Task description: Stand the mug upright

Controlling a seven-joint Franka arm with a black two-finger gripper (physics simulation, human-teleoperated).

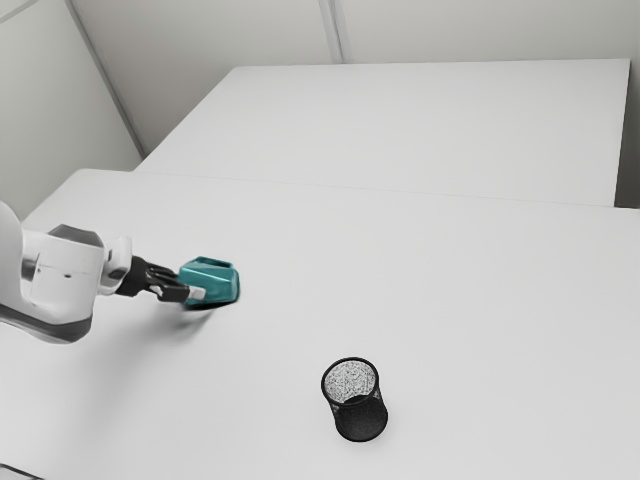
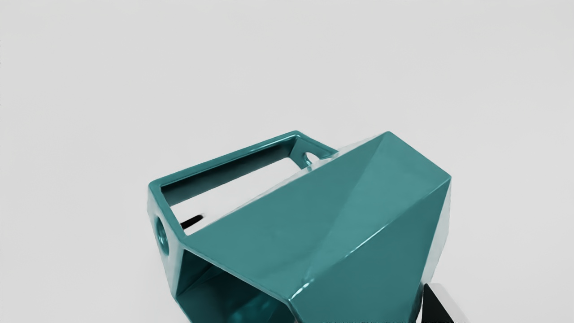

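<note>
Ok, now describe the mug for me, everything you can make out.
The mug is glossy teal, perhaps glazed ceramic, with flat, angular facets. Its boxy handle frames a wide gap and has round holes through its end pieces. It is tipped over, not upright, its open mouth partly visible. It sits toward the exterior view's left, low over the white table. The tool is right up against it; whether it grips the mug, I can't tell.

On the table (image 1: 500, 320), one mug (image 2: 332, 215) and one mesh cup (image 1: 362, 420) were counted, and one robot arm (image 1: 68, 275) with one claw (image 1: 186, 284) was seen.
</note>
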